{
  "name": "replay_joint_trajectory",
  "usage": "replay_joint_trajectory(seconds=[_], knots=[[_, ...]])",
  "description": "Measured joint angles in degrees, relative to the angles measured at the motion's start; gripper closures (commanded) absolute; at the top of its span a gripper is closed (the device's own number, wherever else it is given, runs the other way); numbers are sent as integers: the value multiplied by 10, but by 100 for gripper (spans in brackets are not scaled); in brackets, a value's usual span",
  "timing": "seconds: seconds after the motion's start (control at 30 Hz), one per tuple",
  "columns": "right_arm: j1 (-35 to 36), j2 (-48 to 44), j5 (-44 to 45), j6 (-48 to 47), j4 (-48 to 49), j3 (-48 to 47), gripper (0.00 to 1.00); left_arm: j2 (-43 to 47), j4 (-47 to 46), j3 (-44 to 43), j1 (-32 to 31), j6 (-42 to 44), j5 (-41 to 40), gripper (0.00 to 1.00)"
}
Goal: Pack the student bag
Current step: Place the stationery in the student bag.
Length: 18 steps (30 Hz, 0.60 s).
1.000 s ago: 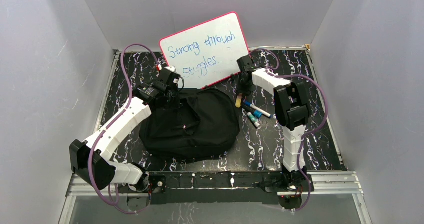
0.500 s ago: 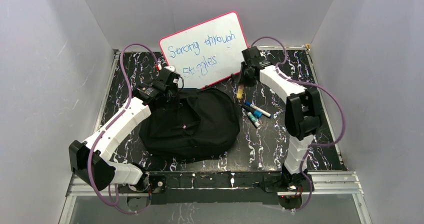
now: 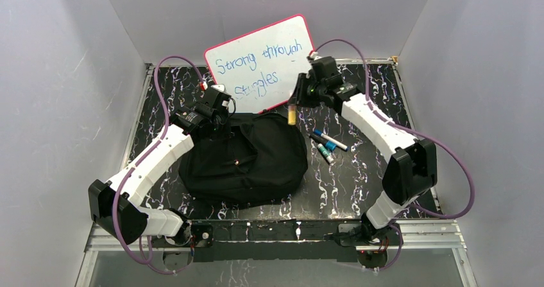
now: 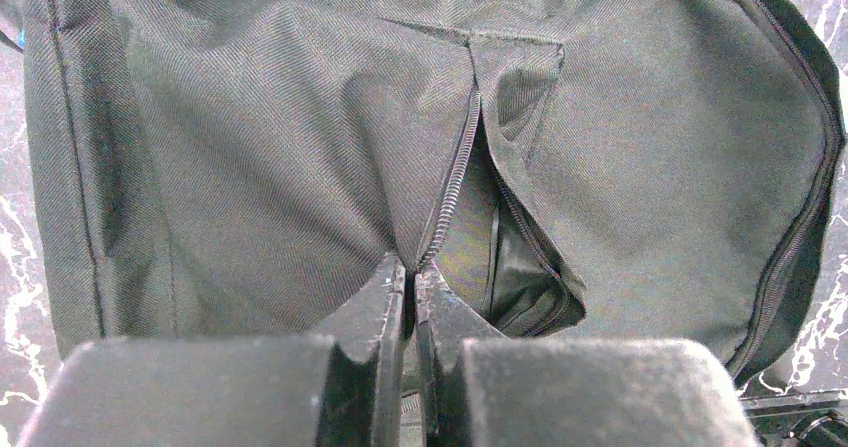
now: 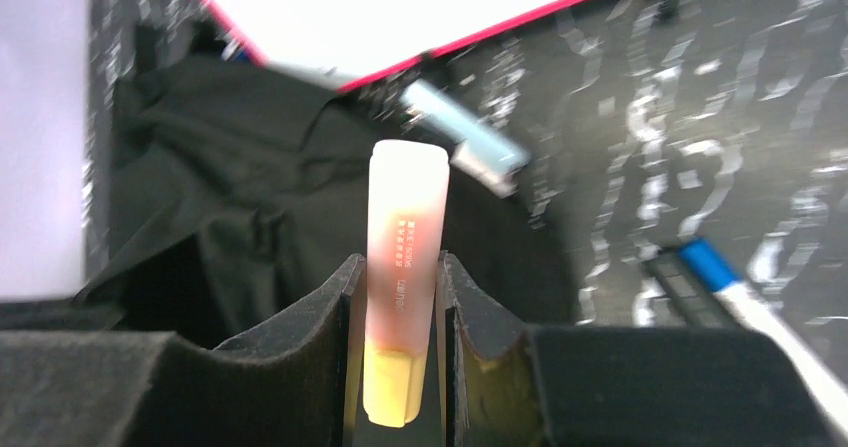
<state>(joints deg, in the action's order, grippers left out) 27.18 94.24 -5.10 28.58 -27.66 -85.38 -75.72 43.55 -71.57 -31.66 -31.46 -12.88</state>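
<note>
The black student bag [image 3: 247, 158] lies in the middle of the table, and fills the left wrist view [image 4: 250, 147]. My left gripper [image 3: 215, 121] is over the middle of the bag, shut [image 4: 410, 277] on the fabric edge by the zipper of a partly open pocket [image 4: 500, 257]. My right gripper [image 3: 296, 99] is shut on a pink-and-yellow highlighter [image 3: 292, 112], which hangs over the bag's far-right edge. In the right wrist view the highlighter [image 5: 403, 257] sits between the fingers, with the bag [image 5: 220, 197] below.
A whiteboard with a pink rim [image 3: 263, 61] leans on the back wall. Several markers [image 3: 328, 144] lie on the dark marbled table [image 3: 359, 171] right of the bag; one with a blue cap [image 5: 740, 302] shows in the right wrist view.
My right arm has lifted the highlighter from beside the markers and carried it left and back, over the bag's far-right edge. The left arm has held still.
</note>
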Motion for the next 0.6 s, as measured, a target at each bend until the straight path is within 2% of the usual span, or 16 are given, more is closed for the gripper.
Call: replay_joint_trajectory(seconds=[0.27,0.6], knots=[[120,-45,-14,74,128,118,90,0,-1,0,0,0,3,100],[189,-73,49,138,342,223,90,0,-1,0,0,-1,8,100]])
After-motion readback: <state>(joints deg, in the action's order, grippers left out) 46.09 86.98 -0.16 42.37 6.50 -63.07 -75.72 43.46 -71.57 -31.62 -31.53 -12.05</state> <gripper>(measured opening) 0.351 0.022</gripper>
